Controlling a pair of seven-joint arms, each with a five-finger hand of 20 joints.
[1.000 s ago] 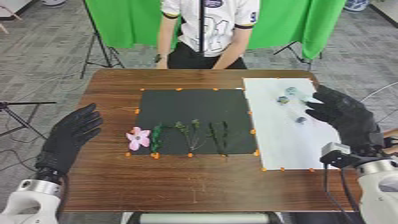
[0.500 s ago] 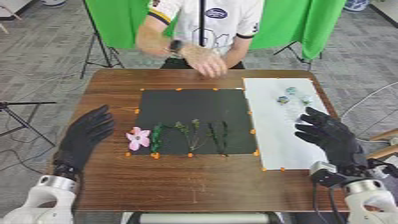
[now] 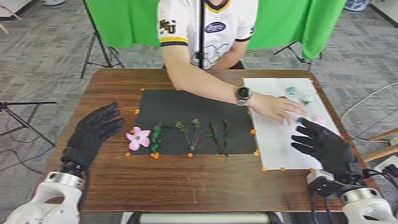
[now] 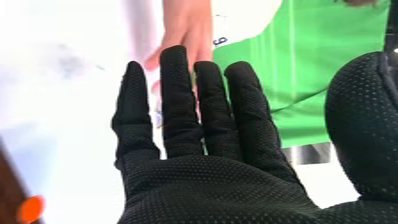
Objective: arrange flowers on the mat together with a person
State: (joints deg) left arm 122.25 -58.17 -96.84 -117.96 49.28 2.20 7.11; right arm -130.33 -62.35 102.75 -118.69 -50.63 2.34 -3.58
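Observation:
In the head view my left hand (image 3: 91,131) is open over the table's left side, beside the pink flower (image 3: 138,138) on the black mat (image 3: 178,112). Green sprigs (image 3: 193,134) stand in a row along the mat's lower part. My right hand (image 3: 323,145) is open above the white sheet's (image 3: 282,145) right side. The person's hand (image 3: 274,106) reaches down on the sheet close to my fingertips; what lies under it is hidden. Small bluish flowers (image 3: 291,91) rest farther up the sheet. In the right wrist view my right hand (image 4: 213,187) has straight fingers, with the person's hand (image 4: 185,32) beyond them.
The person's forearm (image 3: 206,86) crosses above the mat's far right part. Orange tabs (image 3: 155,155) line the edges of mat and sheet. The brown table (image 3: 178,187) extends nearer to me.
The person's arm has reached across the mat onto the white sheet. My left hand has shifted inward to the right, and my right hand has moved inward and lower in the head view.

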